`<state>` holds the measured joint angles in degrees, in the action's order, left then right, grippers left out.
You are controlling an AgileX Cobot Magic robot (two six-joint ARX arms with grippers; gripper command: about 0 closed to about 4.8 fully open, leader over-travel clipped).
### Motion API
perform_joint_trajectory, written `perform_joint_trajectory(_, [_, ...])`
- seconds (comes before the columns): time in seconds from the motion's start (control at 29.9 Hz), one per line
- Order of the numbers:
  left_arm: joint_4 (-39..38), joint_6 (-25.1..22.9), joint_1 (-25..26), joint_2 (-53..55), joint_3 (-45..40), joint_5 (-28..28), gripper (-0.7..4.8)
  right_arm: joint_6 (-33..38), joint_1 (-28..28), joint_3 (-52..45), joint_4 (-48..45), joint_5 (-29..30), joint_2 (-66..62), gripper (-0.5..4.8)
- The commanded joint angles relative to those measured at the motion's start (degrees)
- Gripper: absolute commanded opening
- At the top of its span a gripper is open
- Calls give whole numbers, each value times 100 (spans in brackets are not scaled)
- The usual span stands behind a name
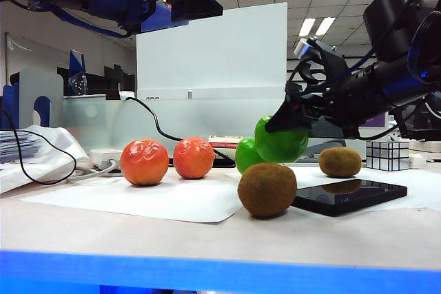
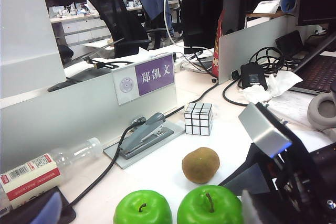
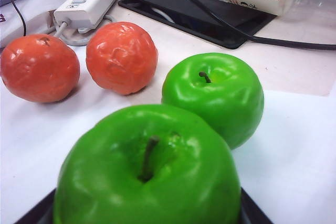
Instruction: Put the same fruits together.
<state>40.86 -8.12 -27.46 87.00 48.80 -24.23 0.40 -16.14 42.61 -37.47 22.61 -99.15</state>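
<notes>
Holding a green apple [image 1: 281, 141] in the right end effector [image 1: 293, 123], you have it raised just above the worktop [image 1: 207, 235], right beside the second green apple [image 1: 247, 155], which sits on the white sheet [image 1: 138, 199]. The right wrist view shows the carried apple filling the foreground, its stem up, with dark finger edges at both lower corners, so the fingers pinch its sides. Lower it gently until it rests just beside its partner, then part the fingers without nudging either fruit; both are round and would likely roll. Keep clear of the near kiwi [image 1: 267, 189] and the black phone [image 1: 348, 195] below your approach.

Your left end effector [image 2: 31, 211] is barely in view at the edge of its wrist picture; going by the reading of its opening, it is spread wide and holds nothing.

Two orange-red fruits [image 1: 144, 162] already sit side by side at the sheet's left. A second kiwi [image 1: 340, 162] lies well apart from the near one, beside the mirror cube [image 1: 386, 155], so that pair is not yet joined.

No bowl or tray is visible; the fruits rest directly on the sheet and worktop.
</notes>
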Motion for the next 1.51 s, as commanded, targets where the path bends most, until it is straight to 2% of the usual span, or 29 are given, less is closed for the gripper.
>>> perform_joint_trajectory(0.03, [39,-24,4,-37,20,-7,479,-2,-13,179,-157,229,-232,-5])
perform_joint_trajectory(0.44, [20,-24,4,-37,20,-7,479,-31,-341,378,-240,273,-743,-5])
perform_joint_trajectory(0.74, [9,-24,4,-37,20,-7,479,-33,-341,431,-393,105,-791,0])
perform_joint_trajectory(0.77, [9,-24,4,-37,20,-7,479,-35,-343,457,-400,42,-820,28])
perform_joint_trajectory(0.84, [9,-24,4,-37,20,-11,479,-31,-354,501,-446,-66,-883,163])
perform_joint_trajectory(0.87, [9,-24,4,-37,20,-11,479,-28,-354,527,-435,-66,-890,199])
perform_joint_trajectory(1.0, [9,-24,4,-37,20,-13,479,-24,-356,525,-442,-63,-898,199])
perform_joint_trajectory(1.07, [9,-24,4,-37,20,-13,479,-24,-356,520,-437,-59,-898,230])
perform_joint_trajectory(1.17, [11,-24,4,-37,20,-48,479,-24,-358,520,-428,-37,-898,380])
perform_joint_trajectory(1.2, [15,-24,4,-37,20,-46,479,-22,-358,520,-415,-37,-898,412])
perform_joint_trajectory(1.31, [15,-24,4,-37,20,-46,479,-22,-358,520,-328,-39,-898,422])
perform_joint_trajectory(1.37, [15,-24,4,-37,20,-46,479,-20,-358,520,-254,-39,-898,479])
perform_joint_trajectory(1.51, [17,-24,4,-37,20,-46,479,9,-358,520,-177,-39,-898,479])
